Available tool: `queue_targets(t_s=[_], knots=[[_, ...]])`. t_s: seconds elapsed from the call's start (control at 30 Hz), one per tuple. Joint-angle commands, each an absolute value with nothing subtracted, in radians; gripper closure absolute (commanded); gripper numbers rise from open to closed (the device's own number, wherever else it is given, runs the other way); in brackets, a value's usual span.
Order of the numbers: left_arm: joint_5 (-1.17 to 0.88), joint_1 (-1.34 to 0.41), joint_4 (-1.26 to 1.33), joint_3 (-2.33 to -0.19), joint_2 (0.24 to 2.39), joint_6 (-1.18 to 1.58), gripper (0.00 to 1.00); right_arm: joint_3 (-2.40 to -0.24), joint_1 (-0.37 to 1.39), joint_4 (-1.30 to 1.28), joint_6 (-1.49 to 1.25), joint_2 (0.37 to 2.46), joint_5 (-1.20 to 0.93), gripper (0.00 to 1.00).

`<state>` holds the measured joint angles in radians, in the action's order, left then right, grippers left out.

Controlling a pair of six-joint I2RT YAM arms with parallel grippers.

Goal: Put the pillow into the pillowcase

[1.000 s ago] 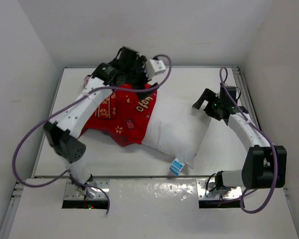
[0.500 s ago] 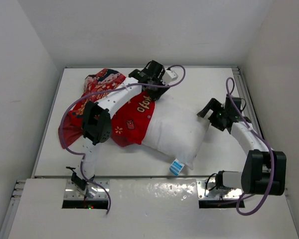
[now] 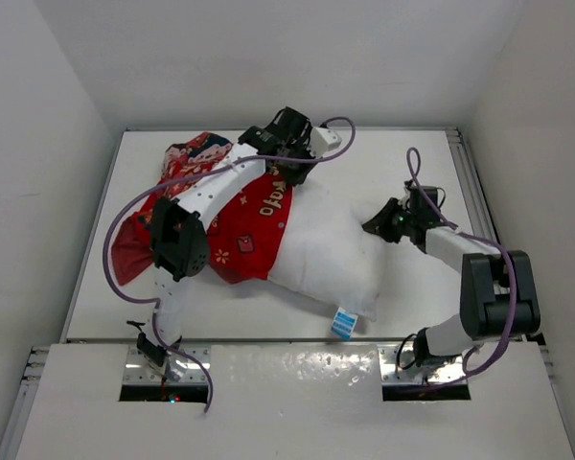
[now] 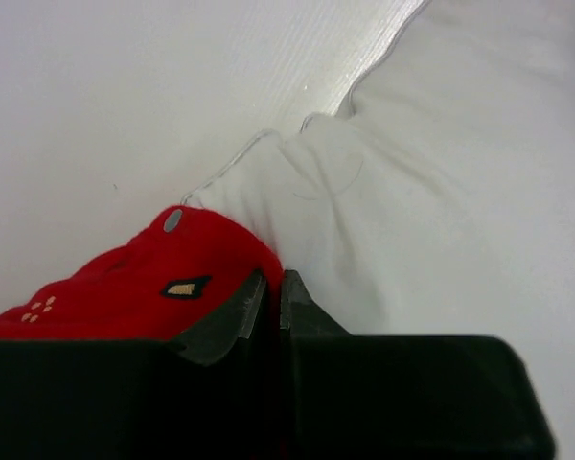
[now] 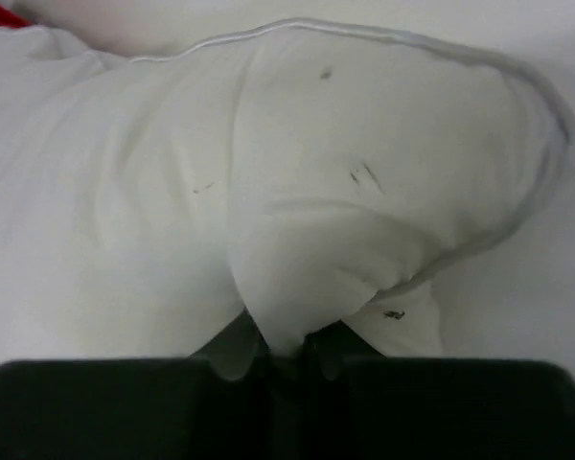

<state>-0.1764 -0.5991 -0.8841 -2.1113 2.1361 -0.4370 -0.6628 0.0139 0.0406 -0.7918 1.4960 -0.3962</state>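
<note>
We see the pillow partly covered by the red case, with both jaws clamped on cloth.

Nearest us, the blue-and-white tag [image 3: 341, 322] sticks out of the pillow [image 3: 331, 249] toward the near edge of the surface [image 3: 422, 158]. The pillow lies slantwise across the middle, white and plump, with its right part bare. At its right corner the right jaws are closed on a pinch of the white cover, the fold bunched between the 2 fingertips [image 5: 232, 350] in the wrist view. The pillow's left end sits under or inside the pillowcase [image 3: 235, 225]; we cannot tell which. The red cloth spreads on toward the far-left corner. Farthest from us, by the pillow's far corner, the left jaws stand all but together, nipping the pillowcase's red hem where it meets the white.
</note>
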Motion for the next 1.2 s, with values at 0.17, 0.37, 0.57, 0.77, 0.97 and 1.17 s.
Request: queue_targets(t_s=[0.17,0.37,0.57,0.77,0.97,1.17], knots=[[-0.269,-0.577,-0.609,-2.252,2.013,-0.417,1.0,-0.833,0.231,0.159,-0.747,1.395,-0.445,1.0],[-0.299,-0.587,-0.635,-2.387,2.028,-0.449,1.0,-0.874,0.248,0.235,-0.698,1.188,-0.302,1.0],[-0.418,-0.641,-0.634,-2.542,2.031,-0.471,1.0,-1.036,0.265,0.297,-0.602,1.1,-0.08,1.0],[-0.538,-0.634,-0.43,-2.69,2.013,-0.361,1.0,-1.338,0.36,0.211,-0.289,1.107,0.049,1.0],[-0.62,-0.559,-0.362,-2.689,1.996,-0.239,1.0,-1.329,0.498,0.16,-0.167,1.167,-0.16,1.0],[-0.601,-0.393,-0.612,-2.15,1.732,-0.426,1.0,-1.221,0.741,0.046,-0.118,1.32,-0.227,1.0]])
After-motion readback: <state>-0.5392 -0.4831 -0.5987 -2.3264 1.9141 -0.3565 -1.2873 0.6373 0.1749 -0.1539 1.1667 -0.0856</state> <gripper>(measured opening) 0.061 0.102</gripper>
